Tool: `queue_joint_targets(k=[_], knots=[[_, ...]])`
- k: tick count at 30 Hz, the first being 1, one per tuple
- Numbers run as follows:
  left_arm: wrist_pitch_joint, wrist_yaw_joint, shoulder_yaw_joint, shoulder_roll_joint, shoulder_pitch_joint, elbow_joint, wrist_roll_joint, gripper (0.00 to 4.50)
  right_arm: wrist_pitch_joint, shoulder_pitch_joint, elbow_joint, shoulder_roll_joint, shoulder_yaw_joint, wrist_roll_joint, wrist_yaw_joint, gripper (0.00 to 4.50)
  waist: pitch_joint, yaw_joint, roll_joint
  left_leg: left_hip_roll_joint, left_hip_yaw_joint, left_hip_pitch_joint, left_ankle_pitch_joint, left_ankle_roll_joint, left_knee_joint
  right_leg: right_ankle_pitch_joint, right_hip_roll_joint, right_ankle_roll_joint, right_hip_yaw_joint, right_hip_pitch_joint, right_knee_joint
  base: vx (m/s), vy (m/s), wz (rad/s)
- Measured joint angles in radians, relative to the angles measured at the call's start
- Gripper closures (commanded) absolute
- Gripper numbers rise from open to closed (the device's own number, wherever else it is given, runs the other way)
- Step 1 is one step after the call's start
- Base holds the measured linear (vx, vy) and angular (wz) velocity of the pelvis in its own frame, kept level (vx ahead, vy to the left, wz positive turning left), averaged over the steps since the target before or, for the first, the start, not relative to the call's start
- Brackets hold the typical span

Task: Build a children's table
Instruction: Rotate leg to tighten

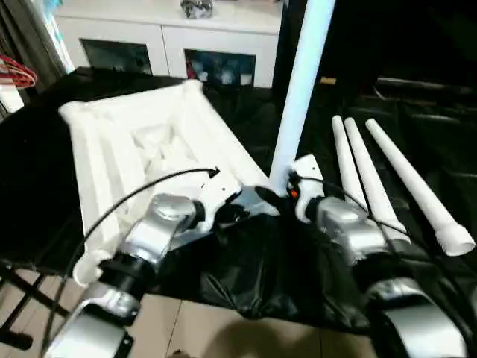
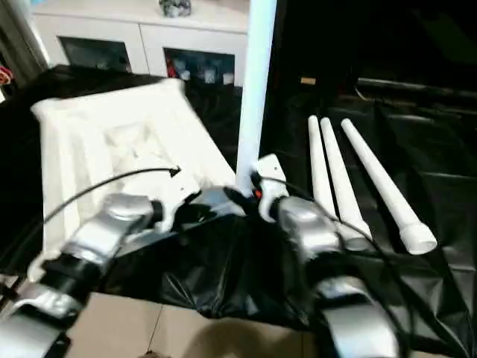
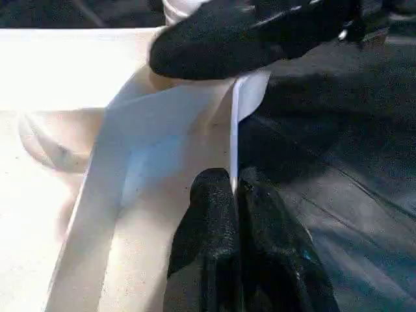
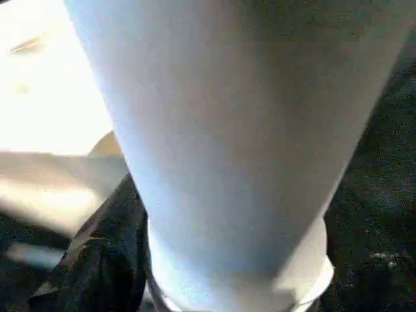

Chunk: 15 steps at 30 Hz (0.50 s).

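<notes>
you won't find any text, label, brand, number or sign to read here. the tabletop [image 1: 141,142], the legs [image 1: 387,179] and the cabinet [image 1: 171,37] bear no print you can make out.

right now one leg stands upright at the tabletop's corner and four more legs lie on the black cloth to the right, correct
Not quite. Three spare legs lie side by side on the black cloth, not four; the left eye view shows them plainly. The rest holds: one upright leg stands at the near right corner of the tabletop.
</notes>
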Motion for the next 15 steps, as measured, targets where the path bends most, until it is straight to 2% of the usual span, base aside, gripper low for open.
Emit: queue_joint_targets(k=[3,4,9,10,15], knots=[[0.015,0.046,0.01,-0.023,0.0,-0.006,0.014,4.5,-0.034,-0.03,0.053,0.031,-0.017,-0.018,-0.085,1.69,0.0,0.0,0.0,0.0,0.0,-0.001,0.0,0.0,0.0,0.0,0.0,0.0,0.0,0.0,-0.002,0.0,0.0,0.0],[0.021,0.054,0.012,-0.027,0.0,-0.008,0.014,4.5,-0.045,-0.036,0.067,0.036,-0.021,-0.021,-0.095,1.13,0.0,0.0,0.001,0.0,0.0,-0.002,-0.001,0.001,0.0,0.0,0.0,0.0,0.0,0.0,-0.003,0.0,0.0,0.0],[0.026,0.065,0.012,-0.035,0.0,-0.01,0.015,4.5,-0.064,-0.051,0.096,0.04,-0.032,-0.02,-0.09,0.9,0.0,0.001,0.001,-0.001,0.0,-0.002,-0.002,0.002,0.0,0.0,0.0,0.0,0.0,0.0,-0.004,0.0,0.0,0.0],[0.026,0.06,0.012,-0.034,0.001,-0.012,0.015,4.5,-0.069,-0.051,0.097,0.039,-0.032,-0.022,-0.086,0.66,0.0,0.001,0.001,-0.001,0.0,-0.002,-0.002,0.002,0.0,0.0,0.0,0.0,0.0,0.0,-0.004,0.0,0.0,0.0],[0.022,0.028,0.01,-0.022,0.004,-0.023,0.014,4.5,-0.109,-0.046,0.111,0.021,-0.026,-0.032,-0.013,0.66,0.0,0.001,0.001,-0.001,0.0,-0.003,-0.002,0.003,-0.001,0.0,0.0,0.0,0.0,-0.001,-0.004,0.0,0.0,0.0]])
